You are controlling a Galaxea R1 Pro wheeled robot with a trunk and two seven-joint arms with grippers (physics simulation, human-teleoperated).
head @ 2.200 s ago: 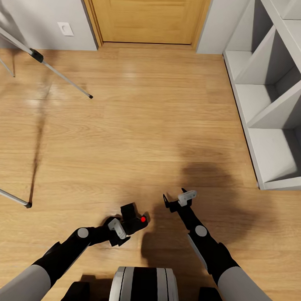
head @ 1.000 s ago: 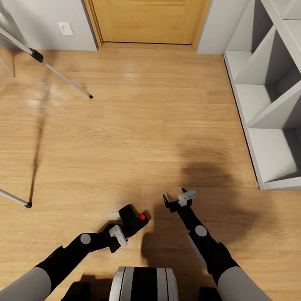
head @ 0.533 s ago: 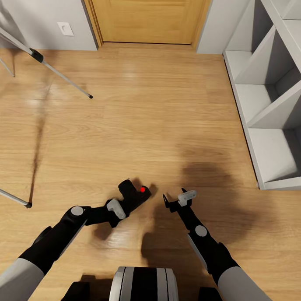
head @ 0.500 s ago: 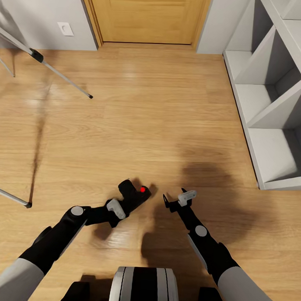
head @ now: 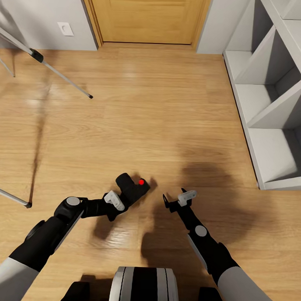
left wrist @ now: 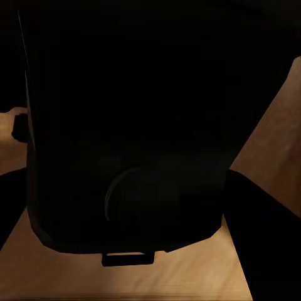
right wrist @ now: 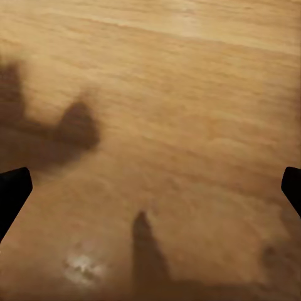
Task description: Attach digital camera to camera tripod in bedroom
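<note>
- Head view: left claw (head: 121, 198) clamped on the digital camera (head: 132, 188), held clear of the wood floor (head: 138, 119) just ahead of the robot's trunk; its red button faces up.
- Left wrist view: black camera body (left wrist: 125, 125) sits right up against the lens between the fingers, so the grip looks deep.
- Right claw (head: 178, 197) hangs beside the camera, fingers apart and holding nothing; right wrist view shows bare floor (right wrist: 163, 125) between its two dark fingertips.
- Camera tripod (head: 49, 67) stands well apart, far to the left; three silver legs with black feet are in view, the head is out of frame.
- Step in hand, as I judge it: carry the camera over to the tripod. Keep the grip firm and the camera level with its base down, turn toward the left, and bring the tripod head into view before any approach. Watch the splayed legs: a knock could shift the tripod.
- Containers: white cube shelves (head: 275, 107) at the right; the compartments visible hold nothing.
- Wooden door (head: 149, 17) is closed, straight ahead.
</note>
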